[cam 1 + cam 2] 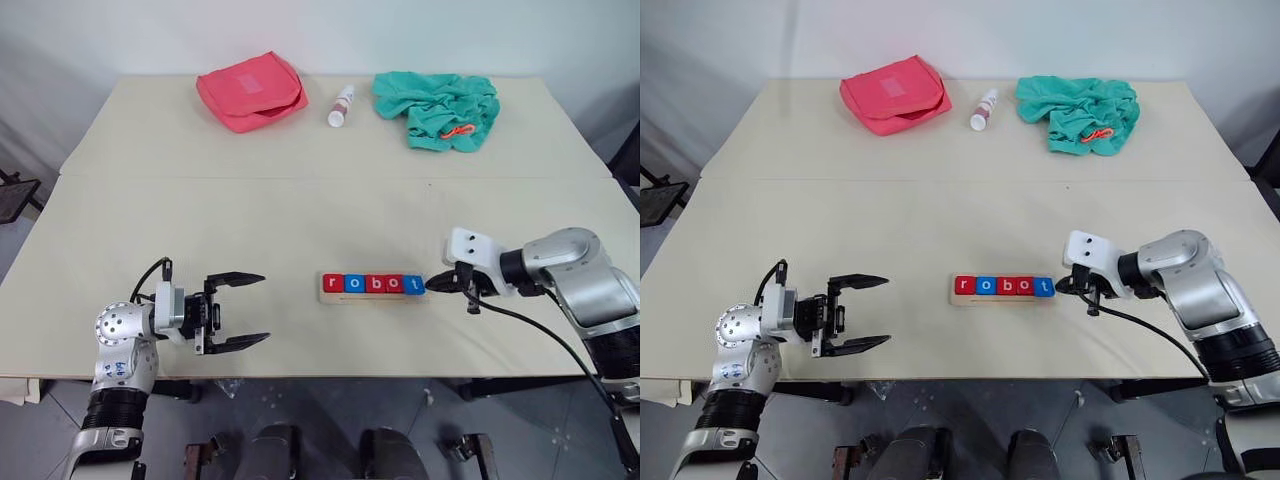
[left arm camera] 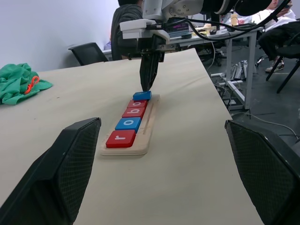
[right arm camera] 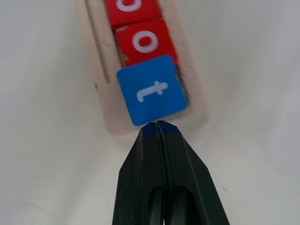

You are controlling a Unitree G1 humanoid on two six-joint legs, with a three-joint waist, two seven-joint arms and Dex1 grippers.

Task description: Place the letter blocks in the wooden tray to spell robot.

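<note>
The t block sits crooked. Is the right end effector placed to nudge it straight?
Probably yes: the shut right end effector already rests at the t block edge at the wooden tray end, nothing between.

Pink pouch [image 1: 252,90], small white bottle [image 1: 341,106] lying flat, crumpled teal cloth [image 1: 438,108]: far table [image 1: 200,200] edge, well beyond both jaws.

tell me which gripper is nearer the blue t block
Right. The right gripper, shut, has its tips at the edge of the t block on the tray's end. The left gripper, open, hangs well off past the tray's other end.
</note>
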